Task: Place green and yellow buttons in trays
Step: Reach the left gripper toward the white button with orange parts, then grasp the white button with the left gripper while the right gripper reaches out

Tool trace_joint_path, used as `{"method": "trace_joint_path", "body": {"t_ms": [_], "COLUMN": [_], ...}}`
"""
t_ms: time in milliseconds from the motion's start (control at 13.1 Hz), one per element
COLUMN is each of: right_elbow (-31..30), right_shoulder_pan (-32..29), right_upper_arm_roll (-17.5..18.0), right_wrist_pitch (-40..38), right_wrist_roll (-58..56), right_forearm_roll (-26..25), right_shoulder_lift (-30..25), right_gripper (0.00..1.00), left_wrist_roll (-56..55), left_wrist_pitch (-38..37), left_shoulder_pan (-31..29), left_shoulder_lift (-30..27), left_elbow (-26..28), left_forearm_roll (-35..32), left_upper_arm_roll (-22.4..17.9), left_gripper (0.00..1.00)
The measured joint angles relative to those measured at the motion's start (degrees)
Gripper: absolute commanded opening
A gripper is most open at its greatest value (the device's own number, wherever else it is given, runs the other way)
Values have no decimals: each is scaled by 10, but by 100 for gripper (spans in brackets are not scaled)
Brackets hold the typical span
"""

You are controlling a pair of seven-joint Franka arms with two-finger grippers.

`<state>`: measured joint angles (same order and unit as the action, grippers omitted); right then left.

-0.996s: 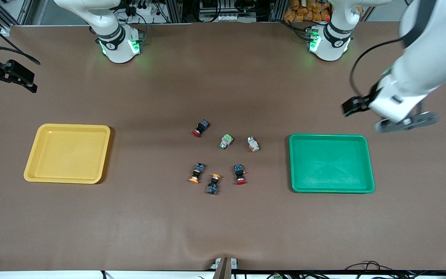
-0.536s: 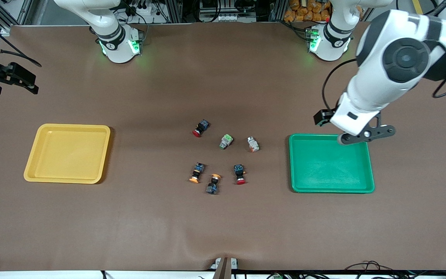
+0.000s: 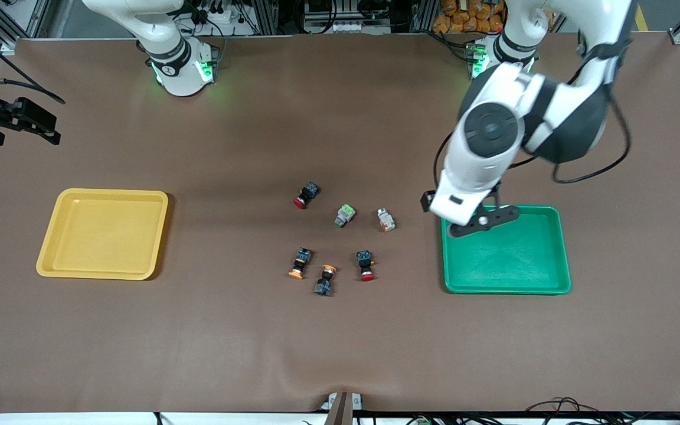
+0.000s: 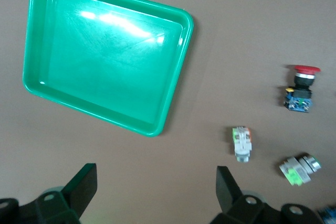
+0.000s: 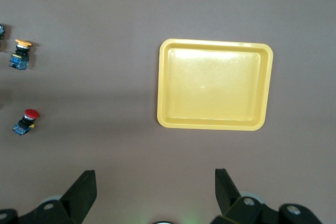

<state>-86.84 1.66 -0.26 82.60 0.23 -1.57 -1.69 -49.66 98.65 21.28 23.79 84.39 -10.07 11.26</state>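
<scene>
Two black-and-blue buttons with orange-yellow caps (image 3: 300, 262) (image 3: 325, 280) lie mid-table. A silvery button with a green block (image 3: 345, 215) and a silvery one with an orange-red mark (image 3: 385, 219) lie farther from the front camera; both also show in the left wrist view (image 4: 297, 169) (image 4: 242, 142). The yellow tray (image 3: 104, 192) at the right arm's end and the green tray (image 3: 505, 291) at the left arm's end hold nothing. My left gripper (image 3: 464, 208) (image 4: 156, 182) is open and empty over the green tray's corner nearest the buttons. My right gripper (image 3: 9, 118) (image 5: 152, 187) is open and empty, high beside the yellow tray (image 5: 215, 85).
Two black-and-blue switches with red caps (image 3: 306, 195) (image 3: 366, 265) lie among the buttons. The left arm's bulky elbow (image 3: 552, 118) hangs above the table between its base and the green tray.
My left arm has swung in from the table's end, over the green tray, toward the buttons. The right gripper has hardly moved. No button has moved.
</scene>
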Motion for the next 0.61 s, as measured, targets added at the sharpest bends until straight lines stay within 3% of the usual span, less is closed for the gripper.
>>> {"method": "trace_joint_path", "body": {"t_ms": [613], "right_elbow": [0], "right_shoulder_pan": [8], "right_upper_arm_roll": [4], "right_wrist_pitch": [2], "right_wrist_roll": [-1], "right_forearm_roll": [-4], "right_shoulder_lift": [36], "right_gripper": [100], "left_wrist_roll": [-124], "left_wrist_pitch": [169], "left_shoulder_pan": [69], "left_shoulder_lift": [155], "left_elbow": [-32], "left_forearm_roll": [-9], "left_upper_arm_roll": [-1], "left_gripper": [100]}}
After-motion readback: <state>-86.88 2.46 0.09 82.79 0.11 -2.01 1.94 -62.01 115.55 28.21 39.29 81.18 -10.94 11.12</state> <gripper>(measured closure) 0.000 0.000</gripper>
